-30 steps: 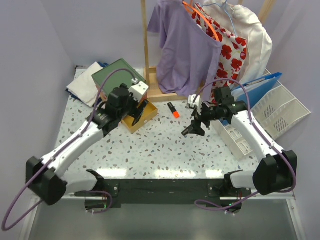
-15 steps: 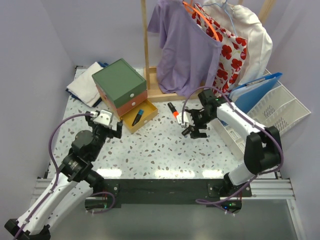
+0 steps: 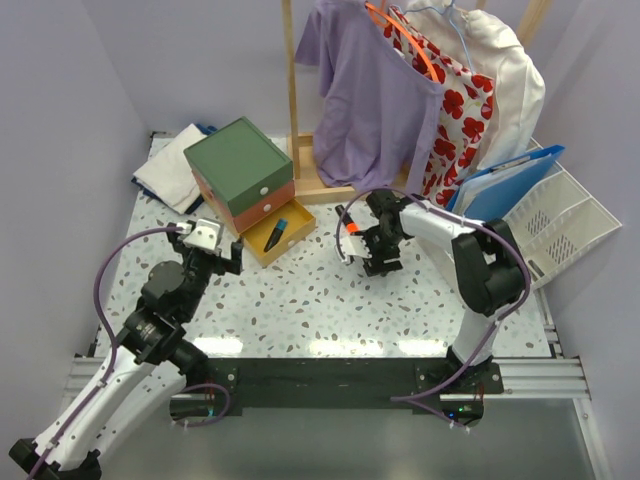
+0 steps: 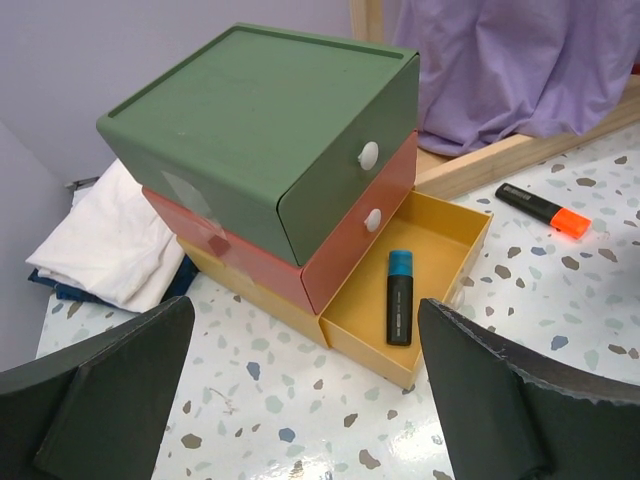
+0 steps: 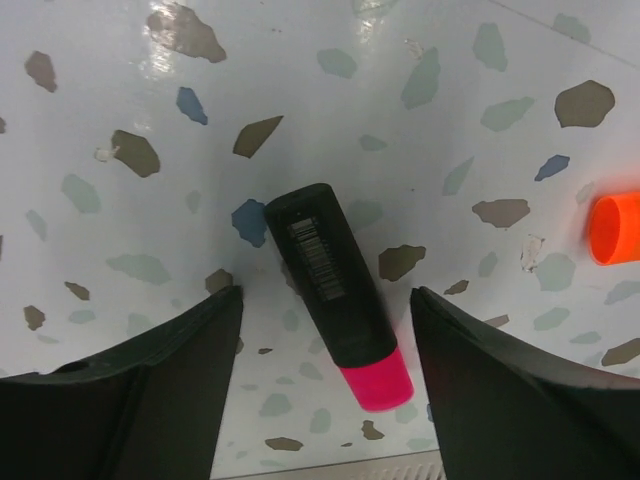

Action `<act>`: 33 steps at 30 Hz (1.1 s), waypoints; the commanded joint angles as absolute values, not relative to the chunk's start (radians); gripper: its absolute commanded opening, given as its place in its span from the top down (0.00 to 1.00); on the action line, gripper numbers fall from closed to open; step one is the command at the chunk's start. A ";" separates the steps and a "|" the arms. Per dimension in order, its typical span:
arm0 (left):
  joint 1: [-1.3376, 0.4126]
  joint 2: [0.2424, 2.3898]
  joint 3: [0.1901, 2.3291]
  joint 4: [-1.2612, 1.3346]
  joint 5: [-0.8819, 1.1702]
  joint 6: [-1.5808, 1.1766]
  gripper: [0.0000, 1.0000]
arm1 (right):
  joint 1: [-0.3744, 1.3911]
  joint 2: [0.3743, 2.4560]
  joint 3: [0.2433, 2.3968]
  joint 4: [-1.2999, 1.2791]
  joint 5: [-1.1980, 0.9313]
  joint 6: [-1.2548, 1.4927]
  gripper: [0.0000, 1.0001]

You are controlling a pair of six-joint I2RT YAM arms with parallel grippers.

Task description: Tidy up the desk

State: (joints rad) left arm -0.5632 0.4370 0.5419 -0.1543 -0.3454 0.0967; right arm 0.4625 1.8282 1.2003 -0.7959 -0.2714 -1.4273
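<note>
The desk (image 3: 300,300) is a white speckled tabletop. My right gripper (image 3: 362,252) is open and low over it, its jaws standing either side of a black highlighter with a pink cap (image 5: 338,290), not touching it. An orange-capped highlighter (image 3: 346,222) lies just beyond; its cap (image 5: 615,225) shows at the right wrist view's edge. My left gripper (image 3: 212,252) is open and empty, in front of a stacked drawer box (image 3: 240,165). The box's yellow bottom drawer (image 4: 445,235) is open and holds a blue-capped highlighter (image 4: 400,297).
A folded white cloth (image 3: 170,165) lies left of the box. A wooden rack with hanging clothes (image 3: 365,90) stands at the back. A white slotted file tray (image 3: 565,215) with a blue folder (image 3: 505,185) and a white organiser (image 3: 470,270) are at the right.
My left arm has drawn back from the drawer box toward the near left. My right gripper has come down over the pink-capped highlighter.
</note>
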 commanded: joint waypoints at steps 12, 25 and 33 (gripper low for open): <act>-0.558 0.425 0.540 -0.095 -0.367 0.091 0.00 | 0.463 1.919 1.266 -0.834 -0.209 -1.378 0.70; -0.558 0.405 0.541 -0.092 -0.402 0.095 0.00 | 0.649 1.838 1.417 -0.854 -0.129 -0.987 1.00; -0.560 0.348 0.529 -0.084 -0.528 0.095 0.00 | 0.848 1.887 1.711 -0.870 0.055 -0.968 1.00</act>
